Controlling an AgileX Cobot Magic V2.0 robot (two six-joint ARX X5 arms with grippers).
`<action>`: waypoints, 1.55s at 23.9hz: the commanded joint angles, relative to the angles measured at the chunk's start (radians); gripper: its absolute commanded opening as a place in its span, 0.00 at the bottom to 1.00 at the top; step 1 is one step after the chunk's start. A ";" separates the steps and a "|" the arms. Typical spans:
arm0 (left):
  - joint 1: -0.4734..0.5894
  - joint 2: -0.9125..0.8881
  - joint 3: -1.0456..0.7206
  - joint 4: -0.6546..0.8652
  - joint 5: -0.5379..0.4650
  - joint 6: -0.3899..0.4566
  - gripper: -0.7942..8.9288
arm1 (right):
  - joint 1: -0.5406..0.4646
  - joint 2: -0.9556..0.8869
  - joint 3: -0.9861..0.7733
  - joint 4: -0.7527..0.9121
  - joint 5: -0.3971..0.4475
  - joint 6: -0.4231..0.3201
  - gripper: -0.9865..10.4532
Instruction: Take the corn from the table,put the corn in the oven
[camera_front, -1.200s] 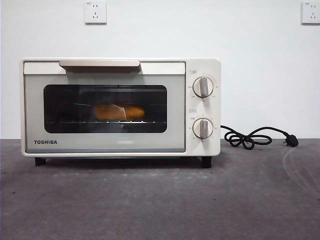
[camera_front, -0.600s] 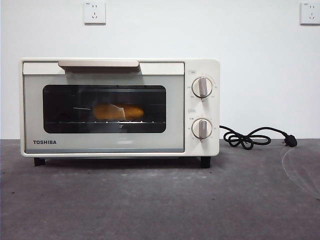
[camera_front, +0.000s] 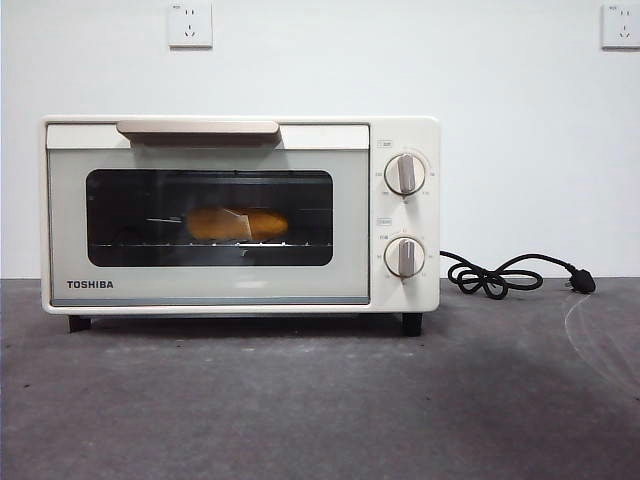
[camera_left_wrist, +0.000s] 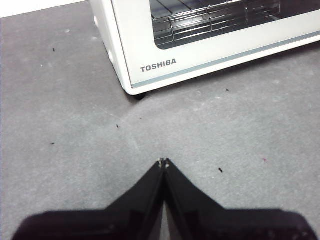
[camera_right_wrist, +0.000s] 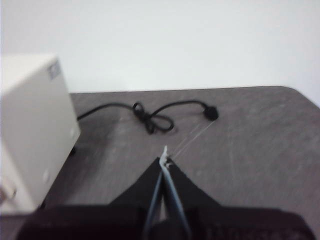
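Corn, and it's home: the yellow-orange cob with bumpy kernels (camera_front: 237, 223) lies lengthwise on the wire rack inside the cream-white boxy TOSHIBA oven (camera_front: 240, 215), behind its closed dark glass door. It looks firm and light, likely to roll; I'd pinch it across the thick middle, not the tapered ends. Left gripper (camera_left_wrist: 163, 162) hangs over the dark grey matte tabletop (camera_front: 320, 400) before the oven's left front corner, fingers pressed together, empty. Right gripper (camera_right_wrist: 165, 159), likewise closed, points towards the black coiled cord (camera_right_wrist: 150, 117).
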 joint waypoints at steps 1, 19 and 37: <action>-0.002 0.000 -0.007 0.011 -0.002 0.000 0.08 | -0.001 -0.121 -0.118 0.008 -0.001 -0.002 0.08; -0.002 0.000 -0.007 0.011 -0.002 0.000 0.08 | 0.000 -0.299 -0.241 -0.158 0.011 0.025 0.08; -0.002 0.000 -0.007 0.011 -0.002 0.000 0.08 | 0.000 -0.299 -0.241 -0.156 0.011 0.025 0.08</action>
